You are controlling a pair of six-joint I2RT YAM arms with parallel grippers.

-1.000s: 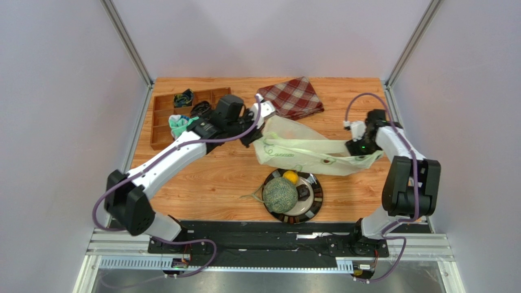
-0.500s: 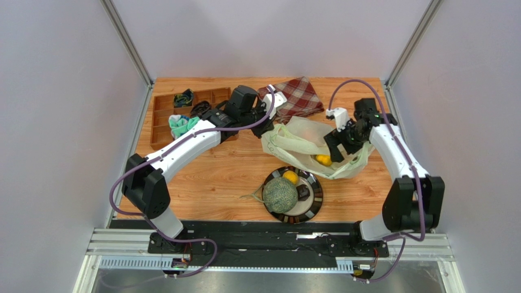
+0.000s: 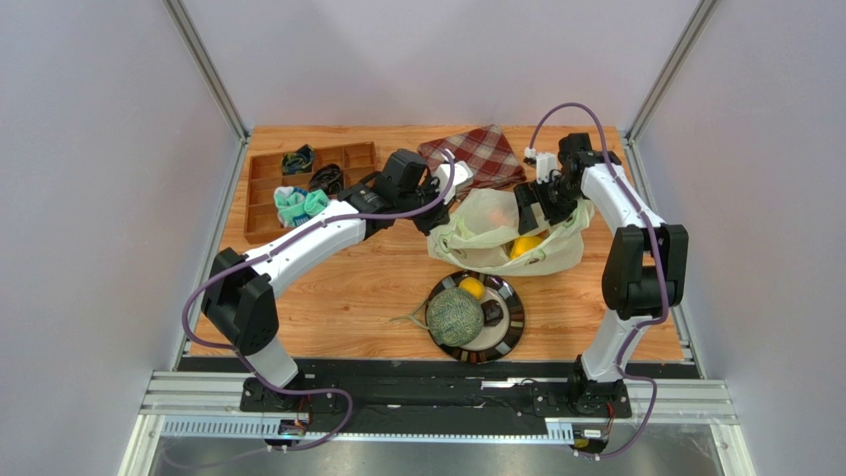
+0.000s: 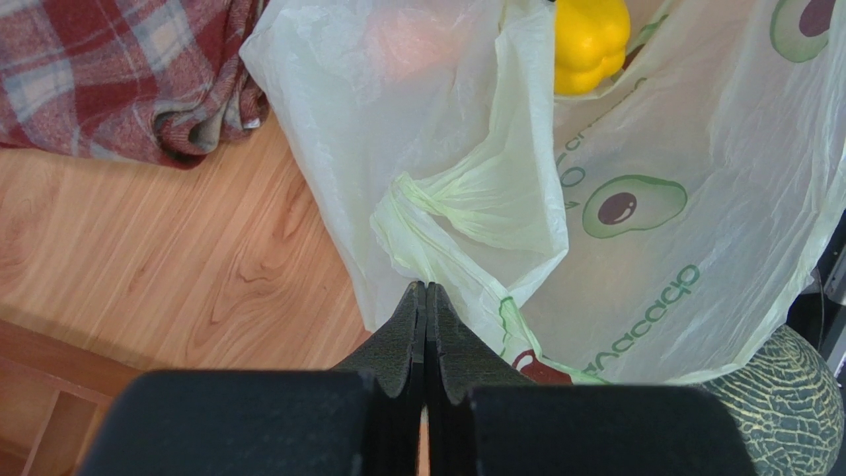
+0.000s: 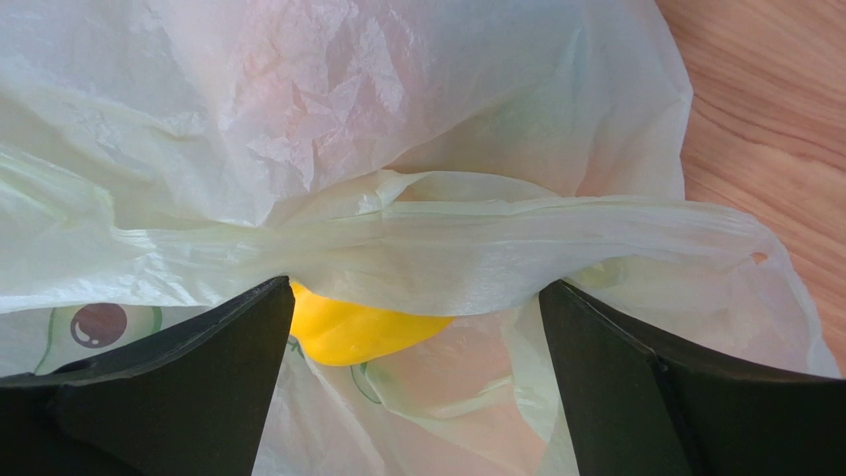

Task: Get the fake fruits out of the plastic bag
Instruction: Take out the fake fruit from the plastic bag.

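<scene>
Melon (image 3: 454, 315) and citrus (image 3: 473, 288) sit out beside the plastic bag (image 3: 487, 213); the pepper (image 4: 591, 40) is not yet out. Our left fingers (image 4: 407, 327) pinch its edge, right fingers (image 5: 179, 377) spread.

Overhead looking down, both wrist views close on plastic bag (image 3: 477, 233)

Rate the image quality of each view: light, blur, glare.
Top external: even soft light, faint shadows, plastic bag sharp. Left wrist: crisp bag print, the left gripper dark and featureless at the frame's bottom. Right wrist: right gripper black and underexposed, bag film bright, an orange tint showing through.
</scene>
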